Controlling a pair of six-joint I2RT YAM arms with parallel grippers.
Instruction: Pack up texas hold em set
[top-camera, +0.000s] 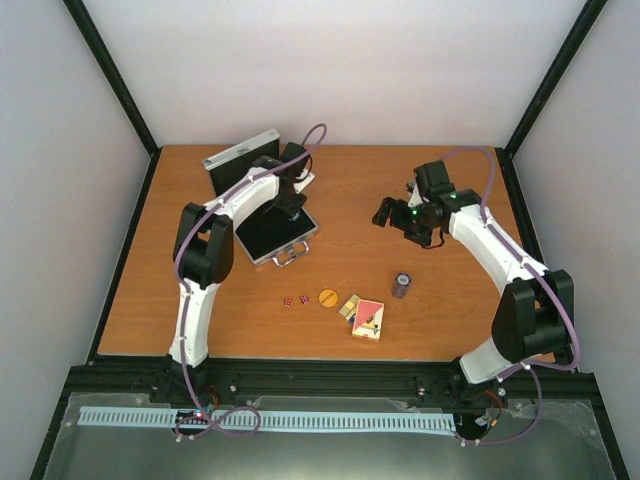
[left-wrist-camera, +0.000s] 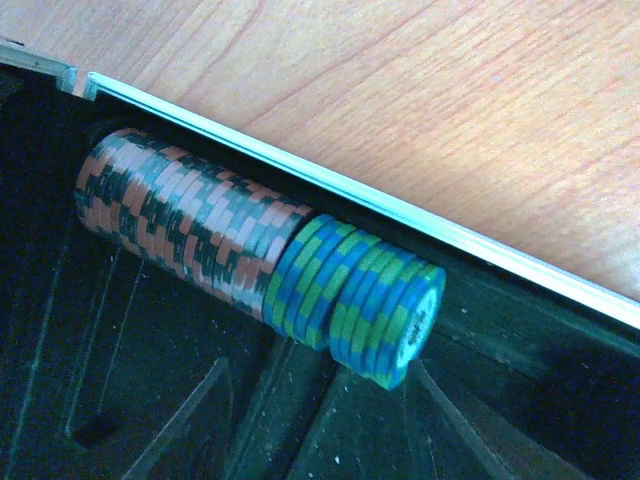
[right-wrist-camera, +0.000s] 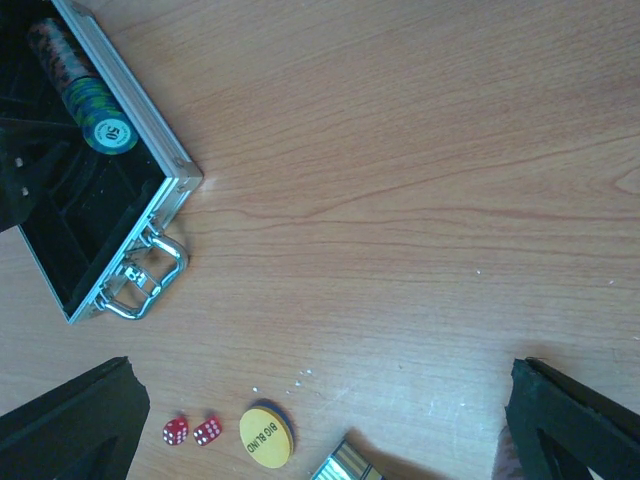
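Wooden desk (top-camera: 350, 180), open silver case (top-camera: 262, 238) at upper left, chips (left-wrist-camera: 190, 225) lined along its rim. Left claw (top-camera: 290, 208) sits over it, half open, empty. Right claw (right-wrist-camera: 320, 405) gapes wide, empty. Dice (top-camera: 294, 300), button (top-camera: 328, 297), cards (top-camera: 368, 318) lie lower centre.

In the case (left-wrist-camera: 120, 400), red chips (left-wrist-camera: 180, 225) touch blue chips (left-wrist-camera: 360, 300).

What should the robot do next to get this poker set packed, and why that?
Probably the right fingers, open and empty above the table, should drop toward the small chip stack nearest them. It stands loose there, while the case lies open with chips already in one slot and the left arm over it.
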